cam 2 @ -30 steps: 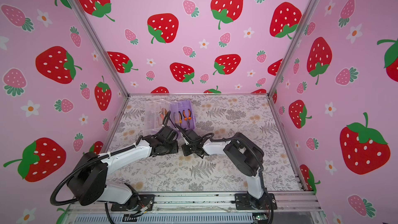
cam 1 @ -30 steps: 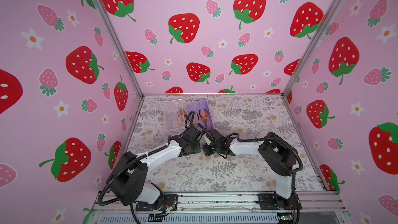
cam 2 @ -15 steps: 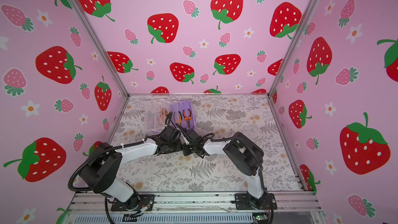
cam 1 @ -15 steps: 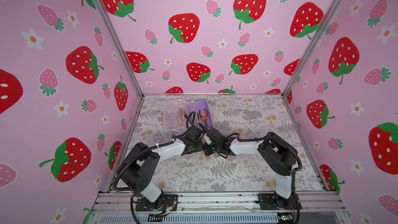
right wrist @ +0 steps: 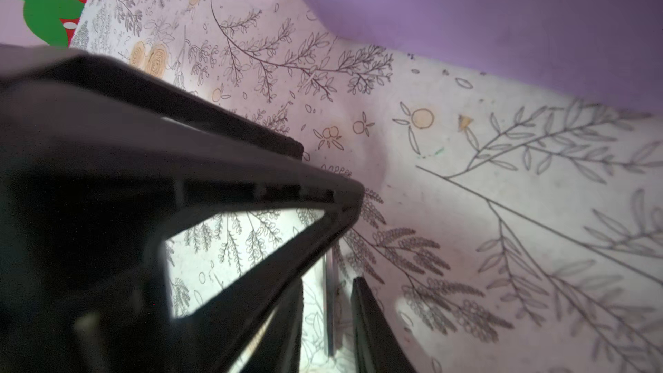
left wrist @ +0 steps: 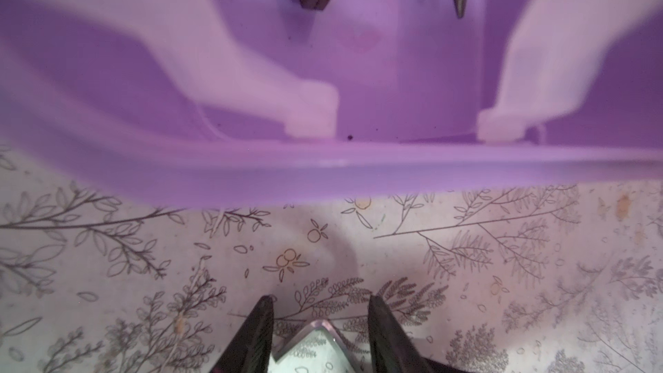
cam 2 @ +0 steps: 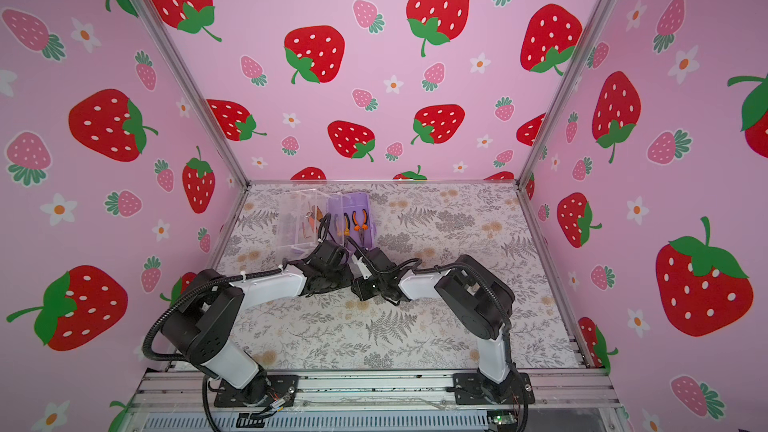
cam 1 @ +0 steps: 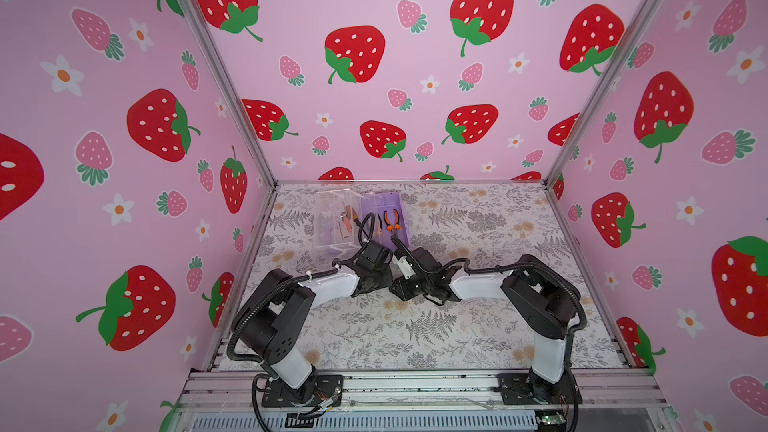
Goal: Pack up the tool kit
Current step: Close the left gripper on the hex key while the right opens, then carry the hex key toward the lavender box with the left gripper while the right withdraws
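— Where's the tool kit [cam 1: 395, 203]?
— Open, by the table's [cam 1: 478, 326] far edge, toward the far-left corner, lid [cam 1: 332, 218] folded out on its left.
— Room to move?
— Open cloth across the right half and along the near edge. Both arms crowd the kit's near end.
— Claws?
— The left gripper [left wrist: 321, 299] stands wide over cloth; the right gripper [right wrist: 327, 281] shows only a narrow gap.
— Count?
— One kit, two pliers [cam 1: 391, 220] in the base.

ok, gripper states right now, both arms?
left gripper: open, jaws apart, empty.
right gripper: open, jaws slightly apart, nothing clearly held.
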`<state>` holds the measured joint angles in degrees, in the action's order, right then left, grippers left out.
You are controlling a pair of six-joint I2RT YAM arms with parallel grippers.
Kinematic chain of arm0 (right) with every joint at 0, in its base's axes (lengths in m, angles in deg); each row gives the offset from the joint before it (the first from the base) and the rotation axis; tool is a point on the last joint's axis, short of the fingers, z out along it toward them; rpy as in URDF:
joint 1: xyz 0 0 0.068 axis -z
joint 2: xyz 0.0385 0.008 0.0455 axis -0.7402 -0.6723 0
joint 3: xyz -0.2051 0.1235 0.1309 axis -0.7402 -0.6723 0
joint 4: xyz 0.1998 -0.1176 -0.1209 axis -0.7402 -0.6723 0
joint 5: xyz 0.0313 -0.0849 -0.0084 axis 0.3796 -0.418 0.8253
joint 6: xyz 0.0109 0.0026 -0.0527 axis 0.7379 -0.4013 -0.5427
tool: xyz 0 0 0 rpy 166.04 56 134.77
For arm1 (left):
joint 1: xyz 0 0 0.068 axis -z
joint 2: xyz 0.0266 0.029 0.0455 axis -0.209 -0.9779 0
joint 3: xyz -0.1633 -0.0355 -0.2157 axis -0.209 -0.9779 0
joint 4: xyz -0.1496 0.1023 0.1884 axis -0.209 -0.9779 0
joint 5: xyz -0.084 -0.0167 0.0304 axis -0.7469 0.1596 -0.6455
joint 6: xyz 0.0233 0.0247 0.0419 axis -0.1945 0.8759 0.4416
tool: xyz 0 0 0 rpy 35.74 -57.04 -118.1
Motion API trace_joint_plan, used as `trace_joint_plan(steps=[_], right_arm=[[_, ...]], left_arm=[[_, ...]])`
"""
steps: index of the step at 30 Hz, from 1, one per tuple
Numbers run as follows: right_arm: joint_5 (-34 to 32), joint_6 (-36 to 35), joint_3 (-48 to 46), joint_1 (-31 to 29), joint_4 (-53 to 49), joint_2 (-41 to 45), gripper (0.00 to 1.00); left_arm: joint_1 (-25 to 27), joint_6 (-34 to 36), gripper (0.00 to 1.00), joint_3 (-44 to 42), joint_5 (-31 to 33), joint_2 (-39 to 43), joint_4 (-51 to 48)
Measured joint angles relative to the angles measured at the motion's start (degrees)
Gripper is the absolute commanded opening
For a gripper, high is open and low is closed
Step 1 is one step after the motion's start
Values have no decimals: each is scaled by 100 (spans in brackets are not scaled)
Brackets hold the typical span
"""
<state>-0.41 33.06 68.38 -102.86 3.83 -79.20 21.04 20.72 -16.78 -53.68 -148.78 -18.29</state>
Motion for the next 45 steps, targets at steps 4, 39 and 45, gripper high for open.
trace_joint_plan(steps=[4,39,45], right_arm=[[111,15,-380,138,-254,444,30],[-83,-232,-1753,1432,-1137,3187,35],[-57,-302,-1915,1569,-1154,3342,35]], left_arm=[[7,-22,46,-2,-4,13,-11],[1029,-367,61,1405,699,-765,-2260],[999,-293,40,1825,710,-1104,-2389]])
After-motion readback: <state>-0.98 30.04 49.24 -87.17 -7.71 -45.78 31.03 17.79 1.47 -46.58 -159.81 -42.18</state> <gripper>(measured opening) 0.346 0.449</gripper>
